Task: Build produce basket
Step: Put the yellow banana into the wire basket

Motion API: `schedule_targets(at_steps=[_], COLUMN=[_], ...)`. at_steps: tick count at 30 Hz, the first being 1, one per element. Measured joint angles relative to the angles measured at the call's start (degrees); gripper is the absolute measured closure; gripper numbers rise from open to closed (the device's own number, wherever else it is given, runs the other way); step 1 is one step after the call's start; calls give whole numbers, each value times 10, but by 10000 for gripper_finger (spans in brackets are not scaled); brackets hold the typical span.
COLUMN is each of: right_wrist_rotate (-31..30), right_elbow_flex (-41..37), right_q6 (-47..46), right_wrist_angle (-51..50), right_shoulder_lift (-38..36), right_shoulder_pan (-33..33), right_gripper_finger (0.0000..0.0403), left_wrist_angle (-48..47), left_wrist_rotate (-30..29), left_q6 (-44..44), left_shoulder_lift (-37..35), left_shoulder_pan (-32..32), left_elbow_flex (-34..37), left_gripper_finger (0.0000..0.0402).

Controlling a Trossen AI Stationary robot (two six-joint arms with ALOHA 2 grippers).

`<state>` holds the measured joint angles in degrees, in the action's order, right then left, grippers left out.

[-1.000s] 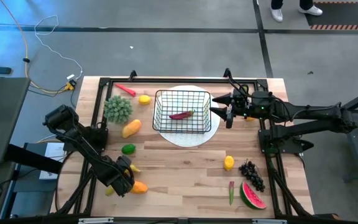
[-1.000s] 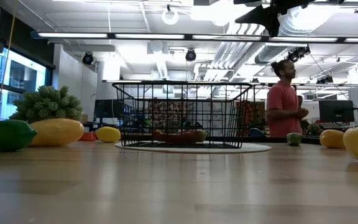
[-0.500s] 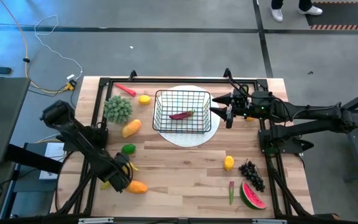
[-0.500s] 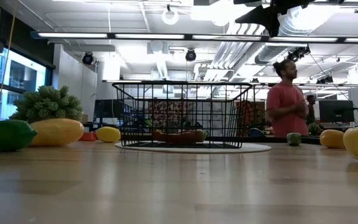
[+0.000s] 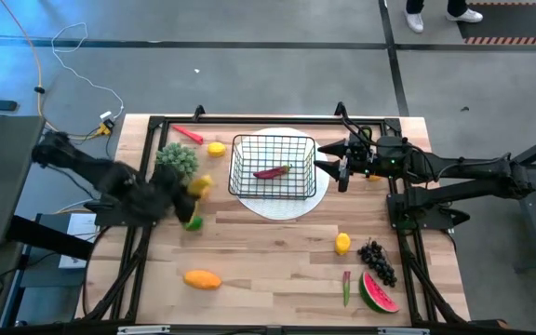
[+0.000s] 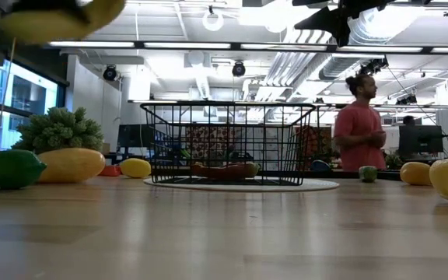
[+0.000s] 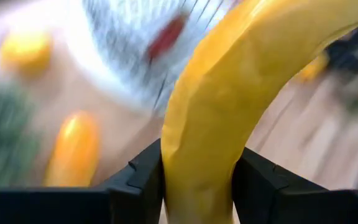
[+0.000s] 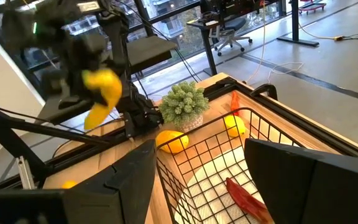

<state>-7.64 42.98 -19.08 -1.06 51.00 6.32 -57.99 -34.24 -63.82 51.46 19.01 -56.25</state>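
Observation:
My left gripper (image 5: 177, 197) is shut on a yellow banana (image 7: 229, 81) and is high above the table's left half, near a yellow mango (image 5: 199, 185) and a lime (image 5: 192, 223). The banana also shows in the low view (image 6: 61, 17) and in the right wrist view (image 8: 101, 93). The black wire basket (image 5: 271, 167) stands on a round white plate (image 5: 282, 208) and holds one red piece (image 5: 271, 172). My right gripper (image 5: 328, 167) is open and empty just right of the basket. My left gripper pinches the banana between its two fingers (image 7: 143, 180), which lie across the banana's body (image 7: 197, 180). The banana curves away beyond the fingers. It is lifted clear of the table.
On the left are a green bushy piece (image 5: 177, 160), a lemon (image 5: 216, 148) and a red piece (image 5: 189, 134). An orange mango (image 5: 202, 278) lies near the front edge. A lemon (image 5: 342, 244), grapes (image 5: 375, 261) and a watermelon slice (image 5: 378, 293) lie at the near right. A person (image 6: 360, 124) stands beyond the table.
My left gripper has risen from the near left of the table and swung toward the far edge and the basket, carrying the banana clear of the table. The orange mango has stayed near the front edge.

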Motion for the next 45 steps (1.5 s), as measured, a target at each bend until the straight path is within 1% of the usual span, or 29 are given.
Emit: schedule_targets(at_steps=[3,5,7,9,11,14,18,24,26,30,32,37,45], right_wrist_rotate=[0,0,0,0,0,1,4,4,5,6,6,8,11], right_elbow_flex=[0,0,0,0,0,0,0,0,0,0,0,0,0], right_q6=[0,0,0,-1,-1,-1,0,1,4,14,15,16,16], right_wrist_angle=[0,0,0,0,3,15,32,35,36,37,39,43,43], right_shoulder_lift=[0,0,0,0,0,0,0,0,0,0,0,0,0], right_shoulder_pan=[0,0,0,0,0,0,0,0,0,0,0,0,0], right_gripper_finger=[176,176,176,176,176,176,176,176,176,176,176,176,176], left_wrist_angle=[142,239,321,389,430,482,532,622,676,796,846,854,844], left_wrist_rotate=[4,34,83,145,198,254,283,284,279,273,264,249,250], left_q6=[147,241,323,389,425,445,455,460,452,430,430,461,460], left_shoulder_lift=[-29,-31,-23,-1,24,67,112,146,149,154,154,153,153], left_shoulder_pan=[-61,-104,-147,-186,-220,-262,-295,-296,-288,-275,-275,-287,-292], left_elbow_flex=[0,0,0,-1,0,0,0,4,30,103,123,125,125], left_gripper_finger=[264,264,264,264,264,264,264,264,264,264,264,264,264])
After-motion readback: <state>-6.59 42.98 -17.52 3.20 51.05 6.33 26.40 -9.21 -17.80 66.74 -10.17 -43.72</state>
